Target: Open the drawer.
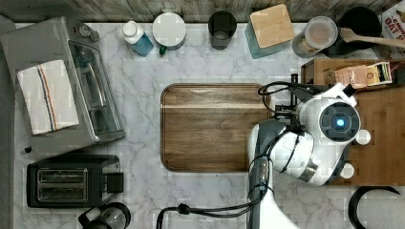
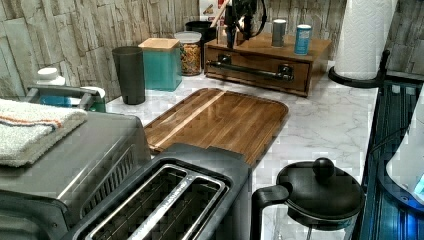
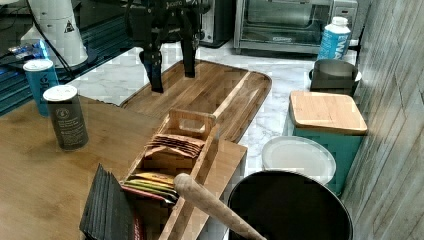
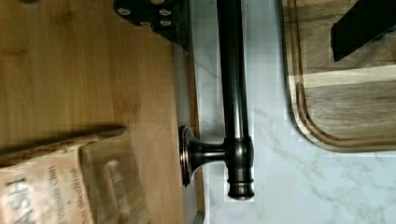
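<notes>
The drawer (image 2: 260,75) is seen in the upper centre of the left view, set in the front of a bamboo organizer box (image 2: 320,50) that stands on the marble surface (image 2: 330,120); it appears fully closed, its front flush with the box. Its long dark bar handle (image 2: 250,70) runs across the front on two posts, and in the wrist view the same handle (image 4: 233,93) is shown close up, with one post (image 4: 205,153) joining it to the drawer front. The claw (image 3: 171,70) is seen in the upper left of the right view, hanging above the gap between the box and the darker cutting board (image 3: 210,95), with its two fingers (image 3: 155,67) spread apart and nothing held between them. In the wrist view one fingertip lies over the box top and the other over the cutting board, so the handle is bracketed between them though not touched. The approach step is judged to be in hand, with the grasp not yet made. For the next move, the claw would have to be lowered until the fingers straddle the bar, closed firmly on it, and then drawn straight away from the box toward the cutting board. Care would be needed that the box itself is not dragged along the surface.
</notes>
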{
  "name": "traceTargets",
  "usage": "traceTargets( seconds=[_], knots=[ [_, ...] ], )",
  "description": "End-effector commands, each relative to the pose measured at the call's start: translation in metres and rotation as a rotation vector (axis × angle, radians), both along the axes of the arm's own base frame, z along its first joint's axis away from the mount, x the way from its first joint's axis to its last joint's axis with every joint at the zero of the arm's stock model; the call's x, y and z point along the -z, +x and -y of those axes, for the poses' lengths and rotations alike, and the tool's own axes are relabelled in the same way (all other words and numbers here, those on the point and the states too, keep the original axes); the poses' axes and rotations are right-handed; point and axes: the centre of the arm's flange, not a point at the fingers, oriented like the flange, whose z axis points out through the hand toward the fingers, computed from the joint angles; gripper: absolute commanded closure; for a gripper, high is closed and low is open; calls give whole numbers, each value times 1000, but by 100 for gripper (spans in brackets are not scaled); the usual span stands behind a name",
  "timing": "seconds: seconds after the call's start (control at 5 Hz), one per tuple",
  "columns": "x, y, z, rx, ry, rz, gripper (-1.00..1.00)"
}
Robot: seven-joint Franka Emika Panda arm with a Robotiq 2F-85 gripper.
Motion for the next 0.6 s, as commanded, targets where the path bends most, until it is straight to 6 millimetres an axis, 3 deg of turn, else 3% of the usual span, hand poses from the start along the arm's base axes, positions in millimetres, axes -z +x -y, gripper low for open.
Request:
traceTargets(
  seconds=[0.2, 0.6],
  knots=[
    [43, -3, 2, -70, -22, -40, -100],
    [62, -10, 1, -11, 6, -20, -100]
  ],
)
